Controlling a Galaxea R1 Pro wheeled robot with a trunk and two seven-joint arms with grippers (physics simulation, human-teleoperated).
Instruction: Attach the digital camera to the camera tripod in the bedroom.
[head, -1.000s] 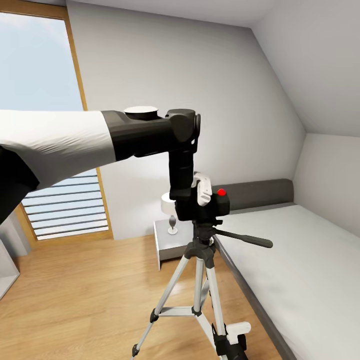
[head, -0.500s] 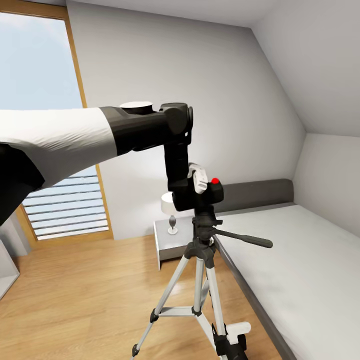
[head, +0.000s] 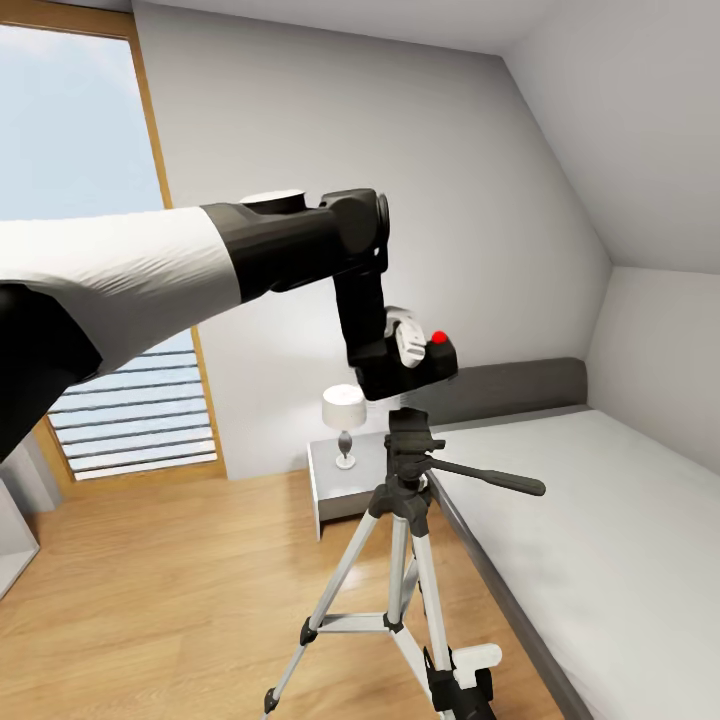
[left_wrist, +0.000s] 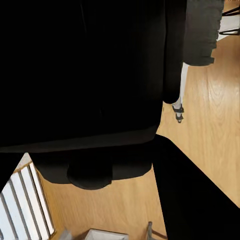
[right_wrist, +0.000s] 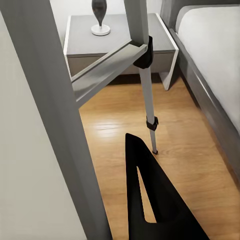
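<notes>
Pale grey walls (head: 300, 120) meet a sloped ceiling (head: 620, 120) at two o'clock. A tall wood-framed window (head: 80, 130) with slatted lower panes stands at ten o'clock. Light wood plank floor (head: 150, 600) spans seven o'clock. A grey bed with white mattress (head: 600, 520) lies at four o'clock, beside a grey bedside table (head: 335, 480) bearing a small white-shaded lamp (head: 343, 410).

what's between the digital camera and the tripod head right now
Nothing: in the head view a bare gap separates the digital camera, held in the left hand, from the tripod head.
</notes>
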